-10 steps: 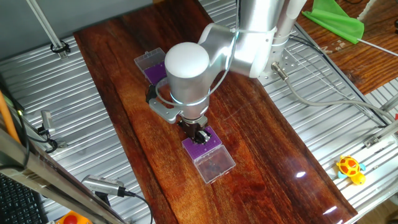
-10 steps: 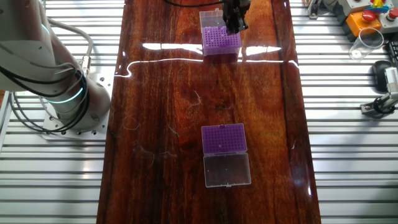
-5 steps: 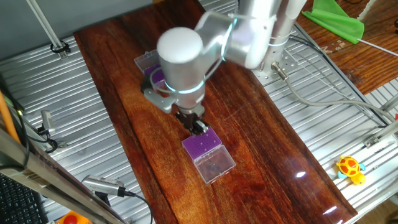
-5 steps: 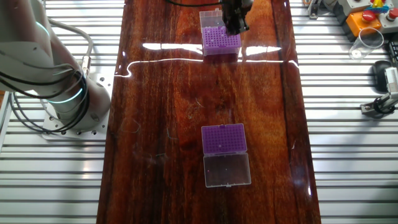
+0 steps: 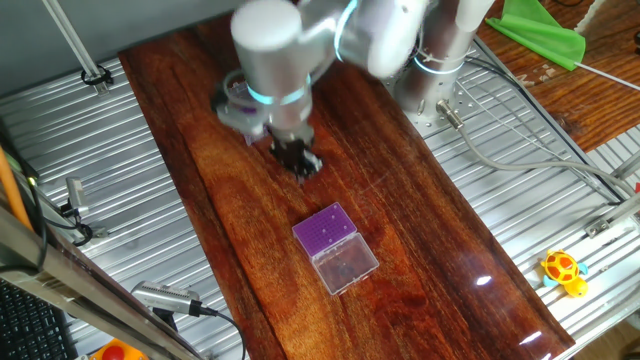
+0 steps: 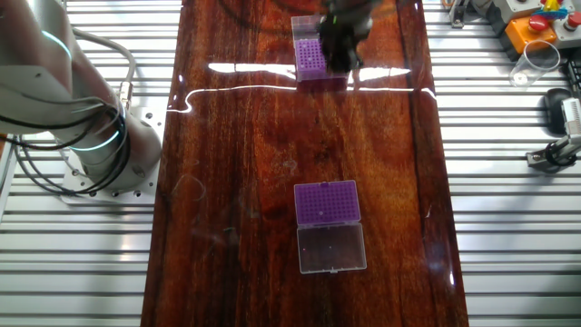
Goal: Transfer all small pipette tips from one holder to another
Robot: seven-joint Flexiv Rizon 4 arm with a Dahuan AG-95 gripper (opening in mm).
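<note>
My gripper [image 5: 300, 163] hangs blurred above the bare wood, up-left of a clear holder with a purple insert [image 5: 325, 228] whose lid [image 5: 347, 266] lies open. In the other fixed view the gripper [image 6: 340, 53] overlaps the right side of that same holder [image 6: 310, 60]. A second holder with a purple insert [image 6: 327, 202] lies lower on the board, lid open; in one fixed view my arm hides it. The fingers look close together, but blur hides the gap. The small pipette tips are too small to make out.
The wooden board [image 5: 420, 230] lies on a ribbed metal table. A yellow toy [image 5: 563, 271] and a green cloth [image 5: 540, 30] sit off to the right. The arm's base [image 6: 91, 136] stands left of the board; a clear cup [image 6: 536, 60] is at the far right.
The gripper has risen a little and swung away from the first holder, toward the second holder. Both holders stay where they were.
</note>
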